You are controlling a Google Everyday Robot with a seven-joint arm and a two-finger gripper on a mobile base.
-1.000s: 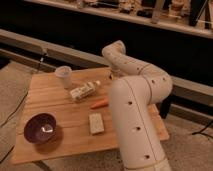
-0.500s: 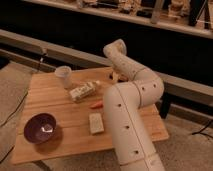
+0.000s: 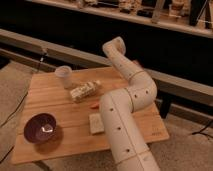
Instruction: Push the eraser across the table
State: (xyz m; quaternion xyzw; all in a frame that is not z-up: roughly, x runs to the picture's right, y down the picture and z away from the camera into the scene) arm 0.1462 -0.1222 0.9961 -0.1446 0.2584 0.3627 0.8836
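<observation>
The light wooden table (image 3: 55, 100) fills the left and middle of the camera view. My white arm (image 3: 122, 120) rises from the bottom edge, bends at an elbow (image 3: 142, 92) over the table's right half, and reaches back to a joint (image 3: 116, 47) beyond the far edge. The gripper is not in view; the arm's own links cover where it would be. The eraser is hidden. Nothing small and dark shows on the bare wood.
A purple bowl (image 3: 41, 127) sits at the front left. A pale cup (image 3: 64, 76) stands at the back left, with a small bottle lying (image 3: 84, 91) beside it. An orange carrot tip (image 3: 94, 105) and a whitish block (image 3: 95, 122) lie against the arm's left side.
The arm's thick lower link has swung left across the table, covering more of the carrot. The elbow has drawn in and dropped. The objects on the table have not moved.
</observation>
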